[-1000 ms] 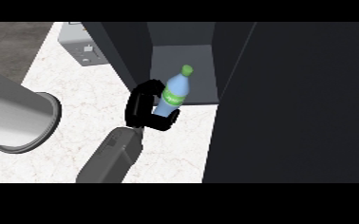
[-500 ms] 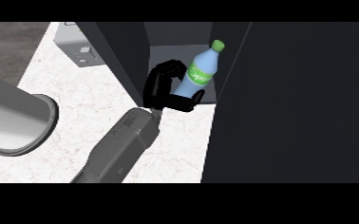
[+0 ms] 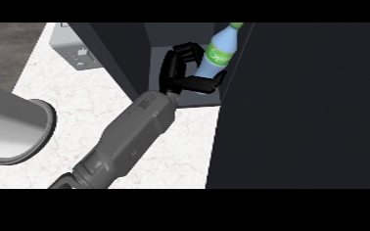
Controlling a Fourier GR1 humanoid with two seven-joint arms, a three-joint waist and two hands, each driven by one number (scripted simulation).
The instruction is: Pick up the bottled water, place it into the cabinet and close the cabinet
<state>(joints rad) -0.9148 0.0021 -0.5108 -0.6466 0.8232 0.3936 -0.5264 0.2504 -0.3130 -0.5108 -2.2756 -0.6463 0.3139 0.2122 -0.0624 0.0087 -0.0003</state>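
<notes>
left hand (image 3: 180, 73) gripping bottled water (image 3: 219, 54), green label illegible

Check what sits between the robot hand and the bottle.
Nothing: in the head view the robot hand curls round the bottle, touching it, inside the cabinet.

Bottled water (image 3: 219, 54): pale blue bottle, green cap and green label, tilted, top leaning toward the desk's far edge, inside the open cabinet (image 3: 123, 54).

Robot hand (image 3: 180, 73), black: fingers and thumb curled round the bottle's lower part; grey forearm running back toward the desk's near edge.

Cabinet door (image 3: 296, 107): dark panel, right of the bottle.

Desk (image 3: 80, 93): white marbled top.

Grey cylinder (image 3: 18, 132): at the desk's left edge.

Small grey box (image 3: 76, 49): far left corner.
</notes>
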